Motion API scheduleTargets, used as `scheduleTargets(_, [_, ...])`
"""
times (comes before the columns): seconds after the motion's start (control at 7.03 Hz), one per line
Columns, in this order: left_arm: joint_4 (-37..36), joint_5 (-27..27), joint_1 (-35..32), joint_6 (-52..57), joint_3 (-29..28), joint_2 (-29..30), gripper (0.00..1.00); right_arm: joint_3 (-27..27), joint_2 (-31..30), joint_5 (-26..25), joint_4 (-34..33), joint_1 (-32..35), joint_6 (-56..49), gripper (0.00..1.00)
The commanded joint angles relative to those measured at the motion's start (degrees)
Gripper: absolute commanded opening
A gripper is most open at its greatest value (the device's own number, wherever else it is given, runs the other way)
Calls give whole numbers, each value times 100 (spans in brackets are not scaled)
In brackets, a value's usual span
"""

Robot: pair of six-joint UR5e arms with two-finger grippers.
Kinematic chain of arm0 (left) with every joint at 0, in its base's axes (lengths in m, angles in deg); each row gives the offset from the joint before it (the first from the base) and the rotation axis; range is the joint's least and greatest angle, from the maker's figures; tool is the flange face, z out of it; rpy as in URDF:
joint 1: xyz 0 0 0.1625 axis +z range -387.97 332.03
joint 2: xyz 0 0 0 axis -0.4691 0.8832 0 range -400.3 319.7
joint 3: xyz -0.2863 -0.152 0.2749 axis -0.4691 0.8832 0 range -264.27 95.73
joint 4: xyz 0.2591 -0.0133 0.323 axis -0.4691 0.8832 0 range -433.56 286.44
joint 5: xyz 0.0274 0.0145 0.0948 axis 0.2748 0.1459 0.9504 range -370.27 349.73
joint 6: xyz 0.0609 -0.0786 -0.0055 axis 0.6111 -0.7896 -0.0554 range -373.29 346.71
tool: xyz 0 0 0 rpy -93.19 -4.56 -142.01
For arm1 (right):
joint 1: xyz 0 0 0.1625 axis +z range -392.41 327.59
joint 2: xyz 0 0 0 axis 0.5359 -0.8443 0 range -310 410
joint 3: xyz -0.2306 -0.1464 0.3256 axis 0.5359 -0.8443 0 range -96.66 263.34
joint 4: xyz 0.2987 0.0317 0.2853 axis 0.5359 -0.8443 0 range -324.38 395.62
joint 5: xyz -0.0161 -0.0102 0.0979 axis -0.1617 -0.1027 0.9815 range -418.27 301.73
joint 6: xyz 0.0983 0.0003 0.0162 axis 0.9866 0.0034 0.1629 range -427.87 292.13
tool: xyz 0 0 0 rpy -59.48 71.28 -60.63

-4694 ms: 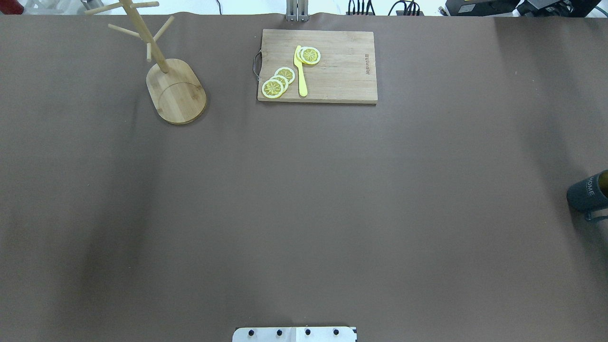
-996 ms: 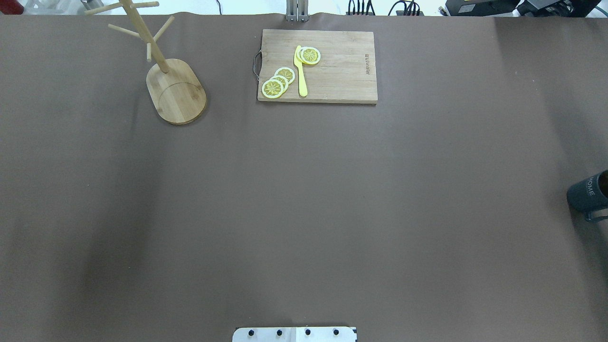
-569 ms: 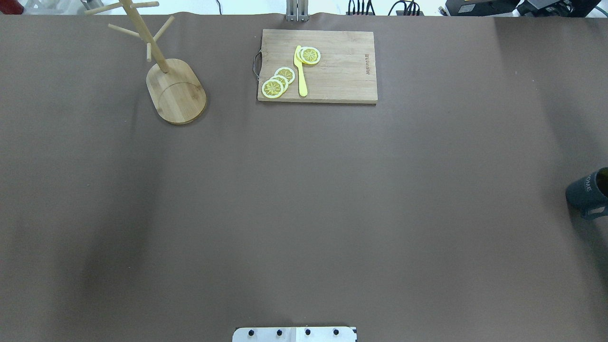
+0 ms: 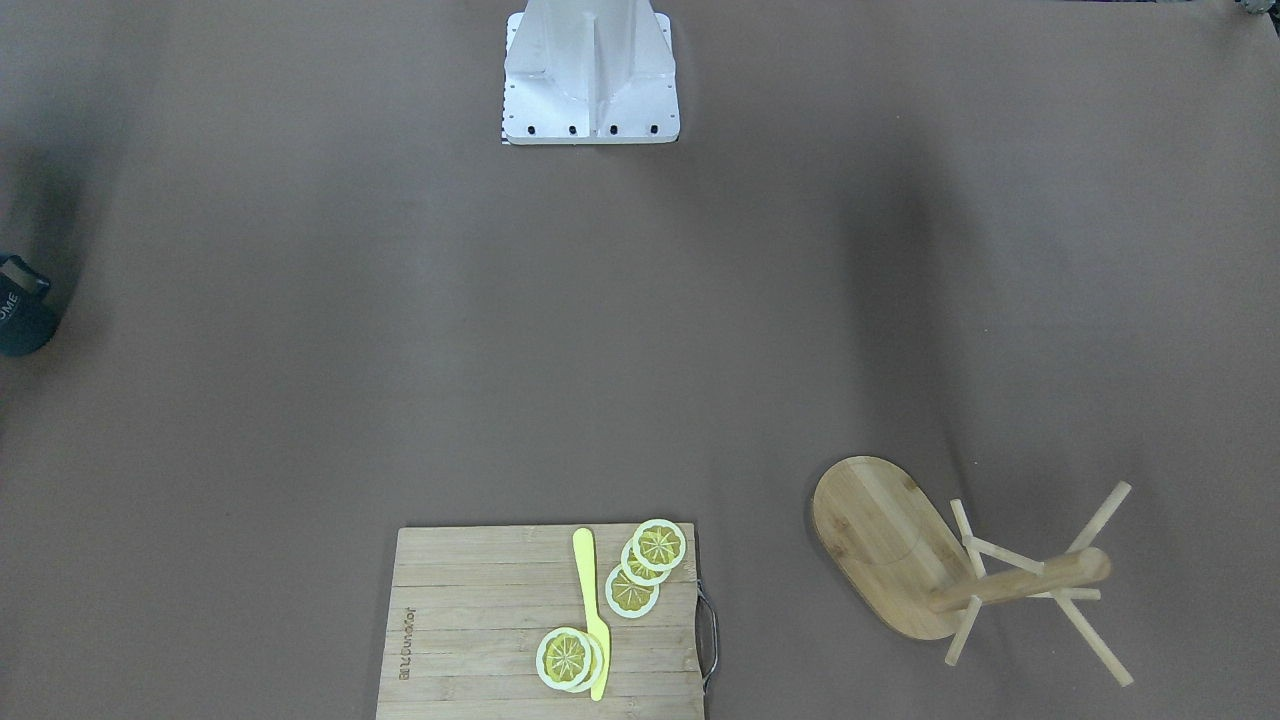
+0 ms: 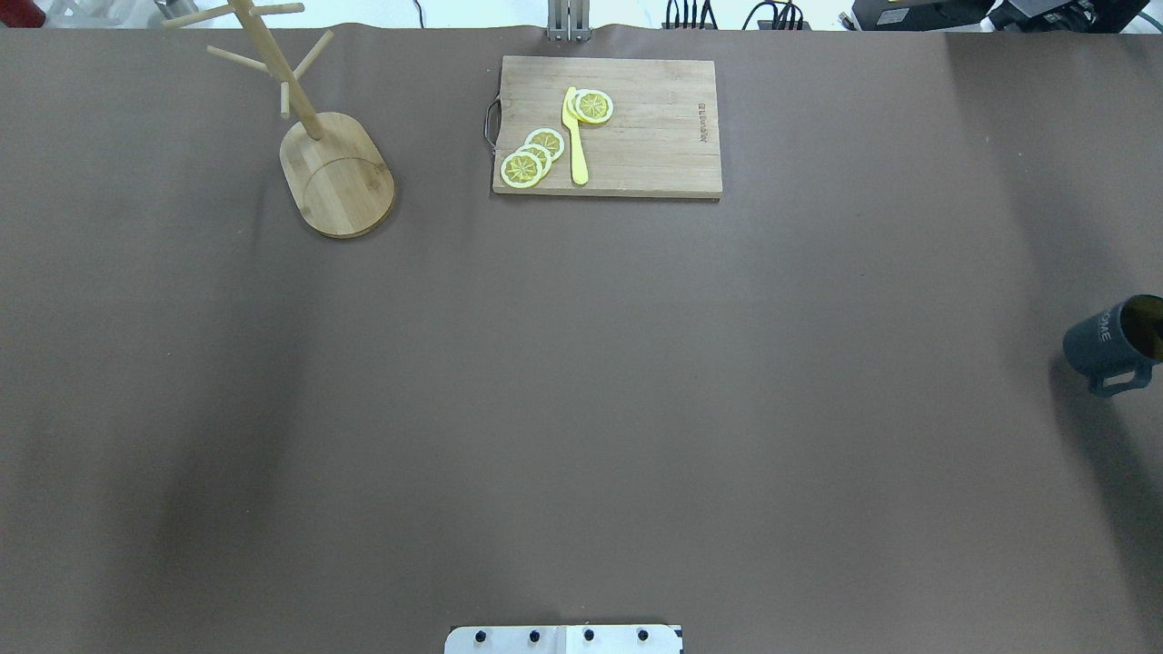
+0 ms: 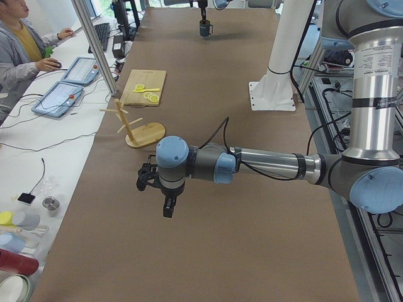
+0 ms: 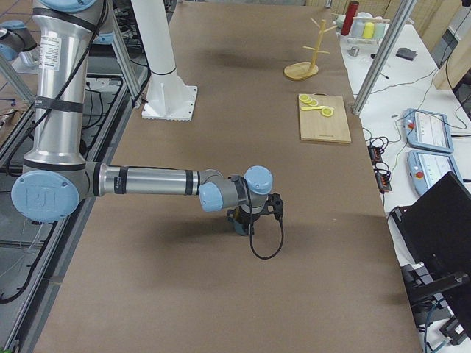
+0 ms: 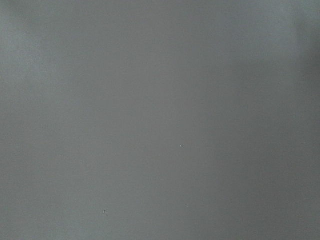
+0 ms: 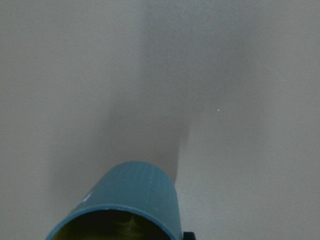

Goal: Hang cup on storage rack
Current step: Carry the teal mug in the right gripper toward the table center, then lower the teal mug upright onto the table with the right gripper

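The jaws of the right gripper (image 7: 249,215) sit right at the mug (image 5: 1110,343), close over its rim, clamped on it. The jaws of the left gripper (image 6: 167,207) point down over bare brown surface (image 5: 581,409) near the robot's left end, and I cannot tell how wide they stand. The mug, dark teal with white lettering on its side and a yellowish inside, is out at the far right edge of the surface, its loop handle turned toward the robot's side. Whether its base touches the surface I cannot make out. The bamboo mug tree (image 5: 336,177) stands upright on its oval base well apart from the mug, across the surface toward the robot's left, with every peg bare. Between them, along the operators' edge, lies a wooden cutting board (image 5: 654,145) with a metal handle on the end facing the mug tree. It carries lemon slices (image 5: 531,154) and a yellow knife (image 5: 574,136) lying between two groups of them.
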Motion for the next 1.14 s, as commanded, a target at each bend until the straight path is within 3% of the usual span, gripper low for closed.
scheduleTargets(0.0, [0, -6, 7, -11, 2, 4, 98, 892, 549, 479, -949, -59, 567, 0])
scheduleTargets(0.14, [-9, 3, 7, -11, -15, 4, 98, 1287, 866, 543, -1119, -451, 1459, 0])
scheduleTargets(0.43, [-9, 3, 15, -2, -59, 4, 98, 1580, 1779, 448, -1112, -1364, 3698, 0])
scheduleTargets(0.57, [-18, 3, 24, -2, -68, 4, 98, 1590, 2366, 169, -1121, -1917, 4753, 0])
scheduleTargets(0.71, [-18, 3, 24, -11, -68, 12, 98, 1547, 2903, -496, -1129, -2758, 5547, 0])
scheduleTargets(0.85, [-18, 3, 33, -2, -85, 21, 98, 1494, 3187, -972, -1121, -3263, 5824, 0])
scheduleTargets(1.0, [-18, 3, 33, -11, -85, 39, 98, 1424, 3389, -1125, -1121, -3485, 5845, 0])
